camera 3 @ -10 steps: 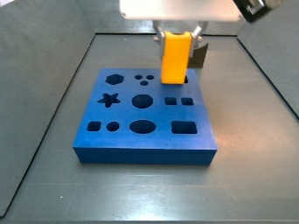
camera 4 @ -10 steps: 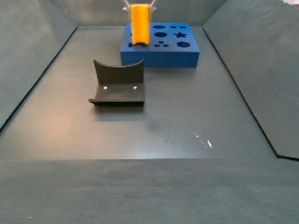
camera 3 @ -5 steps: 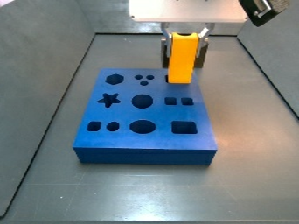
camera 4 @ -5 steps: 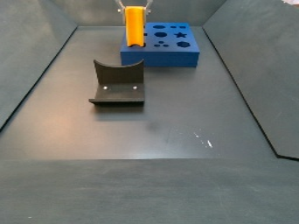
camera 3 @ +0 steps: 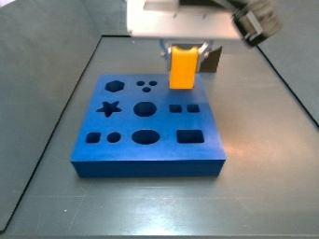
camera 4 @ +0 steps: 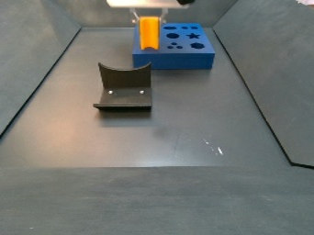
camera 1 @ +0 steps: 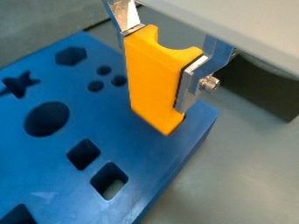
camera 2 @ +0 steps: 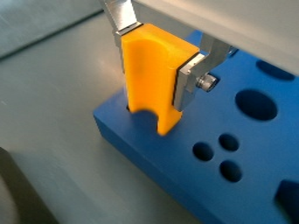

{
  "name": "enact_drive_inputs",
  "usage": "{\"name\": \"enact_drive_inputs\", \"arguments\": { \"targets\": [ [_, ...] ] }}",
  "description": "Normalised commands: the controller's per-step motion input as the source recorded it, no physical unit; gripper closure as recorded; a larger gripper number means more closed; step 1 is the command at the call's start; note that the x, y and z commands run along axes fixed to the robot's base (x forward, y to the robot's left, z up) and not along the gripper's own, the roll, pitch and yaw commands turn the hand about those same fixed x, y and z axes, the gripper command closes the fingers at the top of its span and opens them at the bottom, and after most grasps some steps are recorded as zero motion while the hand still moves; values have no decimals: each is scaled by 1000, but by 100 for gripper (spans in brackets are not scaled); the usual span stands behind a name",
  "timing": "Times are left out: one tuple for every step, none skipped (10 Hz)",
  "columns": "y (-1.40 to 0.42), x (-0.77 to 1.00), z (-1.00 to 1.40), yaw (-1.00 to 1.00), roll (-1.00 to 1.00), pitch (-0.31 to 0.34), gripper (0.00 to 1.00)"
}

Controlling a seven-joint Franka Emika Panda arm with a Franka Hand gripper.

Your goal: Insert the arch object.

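From my station I saw the dark floor (camera 4: 160, 174) running under everything, with the blue board (camera 3: 149, 131) sitting at its far end, its top cut with a star, round holes and square holes. Well apart from the board, nearer the middle of the floor, stood the fixture (camera 4: 124, 89), its dark curved back rising from its plate. The gripper (camera 3: 186, 49) hung over the board's near edge, by a corner, and its silver fingers (camera 1: 193, 77) were clamped on the arch (camera 2: 152, 79), one plate flat against each side. The arch stood upright in that grip, bright orange, with its notched end pointing down. In both wrist views its lower end was right at the board's top near the edge; I could not tell whether it touched or had entered a hole.
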Motion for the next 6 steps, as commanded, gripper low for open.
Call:
{"name": "enact_drive_inputs", "arguments": {
  "targets": [
    [-46,0,-917,17,0,-169,100],
    [-106,174,-937,31,0,-139,100],
    [-114,243,-803,0,10,-107,100],
    [0,0,-343,0,-120,-177,100],
    [0,0,-63,0,-21,0,100],
    [0,0,0,0,0,0,100]
  ]
}}
